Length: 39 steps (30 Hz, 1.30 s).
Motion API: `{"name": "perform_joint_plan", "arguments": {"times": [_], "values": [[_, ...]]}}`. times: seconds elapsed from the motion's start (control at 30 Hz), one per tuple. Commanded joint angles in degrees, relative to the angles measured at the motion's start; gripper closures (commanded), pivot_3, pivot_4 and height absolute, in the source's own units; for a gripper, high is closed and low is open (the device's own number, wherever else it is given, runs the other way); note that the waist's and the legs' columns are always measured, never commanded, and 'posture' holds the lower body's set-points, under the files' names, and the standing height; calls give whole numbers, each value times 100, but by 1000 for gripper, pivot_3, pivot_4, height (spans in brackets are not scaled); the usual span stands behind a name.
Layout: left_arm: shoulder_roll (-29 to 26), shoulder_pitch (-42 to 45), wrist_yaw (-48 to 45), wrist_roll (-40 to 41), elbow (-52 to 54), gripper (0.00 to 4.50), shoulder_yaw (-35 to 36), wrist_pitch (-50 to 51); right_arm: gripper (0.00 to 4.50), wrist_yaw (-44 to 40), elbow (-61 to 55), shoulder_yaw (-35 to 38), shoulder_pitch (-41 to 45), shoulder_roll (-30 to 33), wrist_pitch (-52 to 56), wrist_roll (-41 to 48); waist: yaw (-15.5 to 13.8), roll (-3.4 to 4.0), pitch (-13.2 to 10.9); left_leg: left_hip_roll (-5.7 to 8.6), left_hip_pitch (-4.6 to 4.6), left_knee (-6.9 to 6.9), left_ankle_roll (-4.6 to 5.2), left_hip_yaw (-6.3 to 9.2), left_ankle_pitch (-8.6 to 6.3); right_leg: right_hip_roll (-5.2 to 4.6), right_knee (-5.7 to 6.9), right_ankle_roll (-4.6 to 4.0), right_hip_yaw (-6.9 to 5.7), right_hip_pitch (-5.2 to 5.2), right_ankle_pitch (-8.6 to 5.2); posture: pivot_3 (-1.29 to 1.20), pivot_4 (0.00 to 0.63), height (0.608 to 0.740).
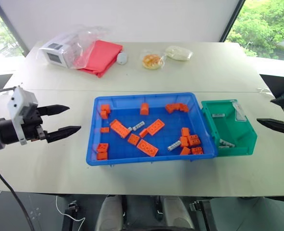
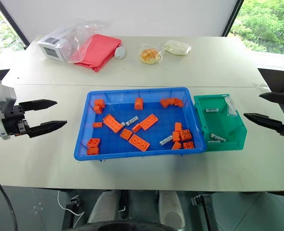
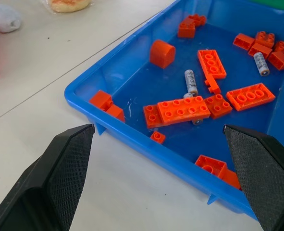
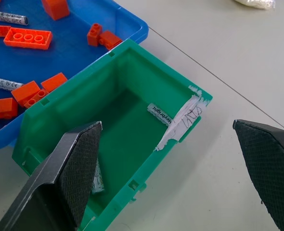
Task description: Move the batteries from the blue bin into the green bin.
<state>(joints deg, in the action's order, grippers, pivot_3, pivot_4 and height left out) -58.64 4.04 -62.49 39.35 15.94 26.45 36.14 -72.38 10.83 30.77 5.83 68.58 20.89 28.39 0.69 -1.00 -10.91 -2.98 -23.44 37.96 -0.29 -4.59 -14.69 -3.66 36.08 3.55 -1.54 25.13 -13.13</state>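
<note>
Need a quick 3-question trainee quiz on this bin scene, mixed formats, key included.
1. True or false: both grippers are open and hold nothing.
2. How many batteries are visible in the blue bin?
3. The green bin sits: A) touching the blue bin's right side B) on the red cloth C) inside the blue bin.

Key:
1. True: left gripper and right gripper are open, over the table.
2. Three: two near the middle, one further right, among the orange bricks.
3. A.

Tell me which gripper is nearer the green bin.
Right. The right gripper hovers just beside the green bin; the left gripper is beyond the blue bin's left side.
</note>
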Motion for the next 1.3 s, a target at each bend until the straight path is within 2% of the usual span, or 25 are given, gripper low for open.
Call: {"name": "perform_joint_plan", "arguments": {"times": [0.03,0.43,0.6,0.7,0.8,1.0,1.13,1.23,1.3], "values": [[-122,-7,-46,-82,62,0,130,-121,3,-11,-80,150,63,10,-52,17,0,0,0,0,0,0,0,0,0,0,0,0,0,0,0,0,150,734],[-78,200,74,-37,-150,0,197,61,3,152,35,136,-15,-97,-122,-130,-1,0,0,0,0,0,0,-2,0,1,2,0,1,0,0,0,150,734],[-72,95,55,-38,20,0,179,70,3,396,161,30,295,-122,-242,-260,7,0,0,1,0,0,0,-3,0,1,3,0,1,0,1,0,150,734],[-59,97,27,11,56,0,144,104,3,603,188,-246,604,-145,-126,-353,22,0,0,0,3,1,0,-5,0,2,4,0,2,0,1,0,150,734],[-13,72,-3,52,135,0,73,99,3,440,8,-453,815,-144,85,-194,14,1,0,0,2,1,0,-4,0,3,6,-1,2,1,1,0,150,734],[-196,-50,-389,371,518,0,87,274,3,429,-1282,-1335,1683,-289,983,297,43,4,-2,-1,2,1,0,-5,0,3,10,-1,5,4,2,0,150,734],[-398,-10,-661,394,571,0,11,271,3,1142,-2059,-2439,2913,-1074,2057,421,56,5,-3,-9,2,1,0,0,1,11,12,-12,5,15,8,0,150,734],[-489,4,-820,289,500,0,-110,168,3,1799,-2327,-2954,3586,-2234,2812,739,39,5,-3,-9,-3,1,-1,0,1,12,14,-16,4,20,11,0,150,734],[-494,-8,-912,100,347,0,-256,-5,3,2186,-2318,-3313,3805,-2844,3079,628,16,5,-3,-9,-11,0,-1,-3,1,11,14,-16,2,24,11,0,150,734]]}}
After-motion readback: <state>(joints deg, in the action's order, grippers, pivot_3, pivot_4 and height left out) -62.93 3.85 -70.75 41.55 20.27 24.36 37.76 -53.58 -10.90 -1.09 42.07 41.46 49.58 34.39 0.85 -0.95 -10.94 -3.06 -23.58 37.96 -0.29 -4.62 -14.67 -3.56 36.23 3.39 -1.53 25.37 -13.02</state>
